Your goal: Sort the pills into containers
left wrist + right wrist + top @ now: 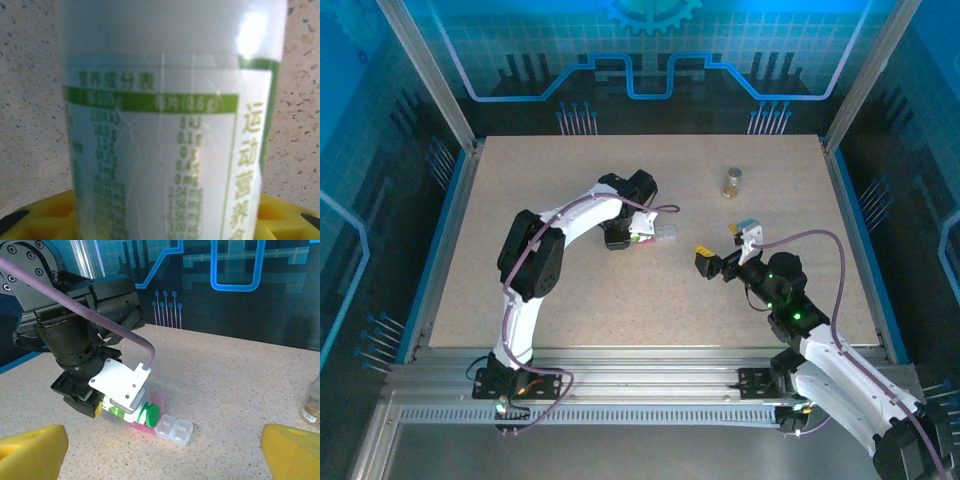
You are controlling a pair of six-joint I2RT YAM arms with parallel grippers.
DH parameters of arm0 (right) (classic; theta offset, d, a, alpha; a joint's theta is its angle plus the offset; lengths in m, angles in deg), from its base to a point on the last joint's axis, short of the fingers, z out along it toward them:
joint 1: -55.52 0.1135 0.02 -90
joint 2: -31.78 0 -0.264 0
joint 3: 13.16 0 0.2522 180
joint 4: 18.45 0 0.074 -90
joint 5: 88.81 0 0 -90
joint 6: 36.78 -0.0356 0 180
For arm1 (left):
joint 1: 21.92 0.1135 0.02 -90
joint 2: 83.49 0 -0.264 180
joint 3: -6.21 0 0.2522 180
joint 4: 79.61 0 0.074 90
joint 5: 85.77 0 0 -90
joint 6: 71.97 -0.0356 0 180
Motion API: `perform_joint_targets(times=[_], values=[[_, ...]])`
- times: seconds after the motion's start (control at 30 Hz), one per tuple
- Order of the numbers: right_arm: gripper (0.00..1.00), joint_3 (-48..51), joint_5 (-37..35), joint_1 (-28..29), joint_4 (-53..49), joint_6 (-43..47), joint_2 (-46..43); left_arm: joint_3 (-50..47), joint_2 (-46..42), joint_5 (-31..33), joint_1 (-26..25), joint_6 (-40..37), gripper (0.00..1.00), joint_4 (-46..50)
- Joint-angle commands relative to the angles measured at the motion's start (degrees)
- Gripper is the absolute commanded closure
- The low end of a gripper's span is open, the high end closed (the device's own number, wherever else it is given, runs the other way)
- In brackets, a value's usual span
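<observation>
Your top view: high, behind arm bases (pixel 505 380) at lower edge, looks down; whole counter (pixel 570 300) in frame, far off.
Your left wrist view: very near, white bottle (pixel 170 50) label across frame, counter at both sides.
Your right wrist view: low over counter, faces left arm (pixel 70 315); shares bottle, clear-and-pink box (pixel 175 430) with top view's centre.

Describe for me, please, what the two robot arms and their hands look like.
Both the left arm and right arm have white shells, black joints and a purple cable looping alongside. The left hand and right hand have yellow fingers. A green light glows on the right arm.
</observation>
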Motion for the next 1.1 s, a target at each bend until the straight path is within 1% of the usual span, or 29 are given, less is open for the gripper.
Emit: perform_joint_targets(times=[0.0, 0.17, 0.3, 0.37, 0.57, 0.77, 0.9, 1.07], values=[[0.0, 0.4, 0.3, -0.9, 2.5, -0.9, -0.2, -0.7, -2.0, 2.2, -1.0, -2.1, 1.0, 0.5], [0.0, 0.4, 0.2, -0.9, 2.5, -0.9, -0.2, -2.4, -2.7, 4.8, -2.3, -4.3, 1.0, 0.4], [0.0, 0.4, 0.3, -0.9, 2.5, -1.1, -0.1, -4.9, -4.0, 10.7, -3.0, -8.2, 1.0, -1.1], [0.0, 0.4, 0.3, -0.9, 2.6, -1.1, -0.1, -5.4, -4.8, 12.2, -3.2, -9.3, 1.0, -1.9], [0.0, 0.4, 0.5, -0.9, 2.6, -1.3, -0.2, -5.5, -5.8, 12.5, -3.2, -8.1, 1.0, -3.0], [0.0, 0.5, 0.5, -0.9, 2.8, -1.3, 0.0, -2.8, -3.7, 12.2, -3.2, -6.7, 1.0, -3.4], [0.0, 0.5, 0.5, -0.9, 2.9, -1.3, 0.2, -1.4, -3.3, 12.3, -3.3, -7.0, 1.0, -3.6], [0.0, 0.5, 0.7, -0.9, 3.0, -1.4, 0.1, -2.2, -4.2, 12.3, -3.2, -8.5, 1.0, -3.5]])
